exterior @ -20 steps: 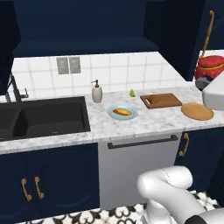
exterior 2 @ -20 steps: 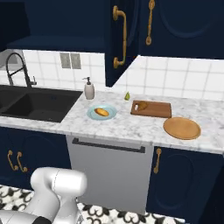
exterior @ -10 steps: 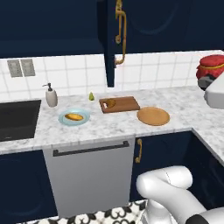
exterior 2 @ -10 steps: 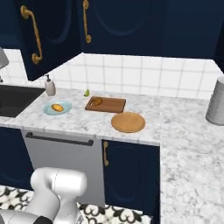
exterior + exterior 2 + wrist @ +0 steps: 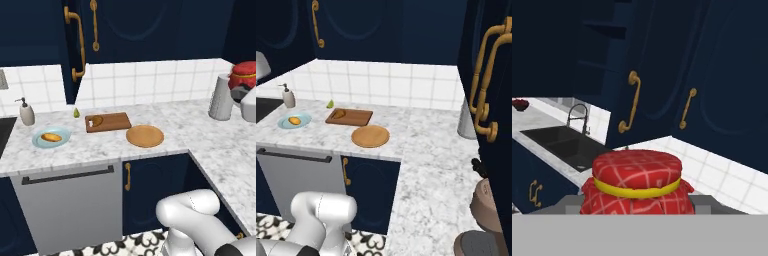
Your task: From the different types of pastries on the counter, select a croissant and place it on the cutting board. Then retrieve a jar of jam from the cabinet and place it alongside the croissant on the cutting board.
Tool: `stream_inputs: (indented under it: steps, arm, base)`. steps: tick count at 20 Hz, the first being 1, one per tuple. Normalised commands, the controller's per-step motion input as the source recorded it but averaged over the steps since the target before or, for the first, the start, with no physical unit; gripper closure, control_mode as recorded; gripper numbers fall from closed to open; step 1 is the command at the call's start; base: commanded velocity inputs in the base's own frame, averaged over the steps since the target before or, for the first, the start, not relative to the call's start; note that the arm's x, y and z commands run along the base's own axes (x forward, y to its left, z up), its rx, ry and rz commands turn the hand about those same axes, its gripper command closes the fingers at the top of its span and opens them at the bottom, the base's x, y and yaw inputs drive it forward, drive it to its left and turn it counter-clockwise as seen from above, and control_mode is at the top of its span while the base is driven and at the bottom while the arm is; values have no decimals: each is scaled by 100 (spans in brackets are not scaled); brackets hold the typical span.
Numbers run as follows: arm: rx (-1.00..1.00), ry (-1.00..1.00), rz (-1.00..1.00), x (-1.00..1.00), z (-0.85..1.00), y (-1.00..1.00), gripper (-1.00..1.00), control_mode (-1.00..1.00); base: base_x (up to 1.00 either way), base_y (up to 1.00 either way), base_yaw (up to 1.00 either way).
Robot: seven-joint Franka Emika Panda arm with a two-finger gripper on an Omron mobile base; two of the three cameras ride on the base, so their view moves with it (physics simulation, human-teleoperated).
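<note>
Above you hang the navy doors of the cabinet, brass handles curving down their fronts, one door standing open over the backsplash. Below runs the marble table, turning a corner toward your right. On it lies the cutting board, reddish-brown, with the croissant resting on its left end. Just beside the board's right corner sits a round wooden plate. Left of the board, a pale blue dish carries the orange-yellow bun, apart from a soap dispenser by the wall. A grey canister stands at the far corner.

Your pincer sits at the right edge of the left base view, raised above the table, closed on the jar of jam. In the hand view, the red checked lid and yellow band loom close between the fingertips, with the dark sink and faucet behind.
</note>
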Motion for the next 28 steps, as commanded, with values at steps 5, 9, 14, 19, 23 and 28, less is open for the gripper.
stream_inputs:
  steps: [5,9,14,19,23,28]
  arm:
    - [0,0,0,0,0,0,100,100]
    - [0,0,0,0,0,0,100,100]
    - [0,0,0,0,0,0,100,100]
    - [0,0,0,0,0,0,100,100]
    - [0,0,0,0,0,0,100,100]
    - [0,0,0,0,0,0,100,100]
  base:
    - [100,-53,-11]
    - [100,-75,-15]
    - [100,-10,-4]
    - [100,9,7]
    - [100,0,1]
    - [93,0,2]
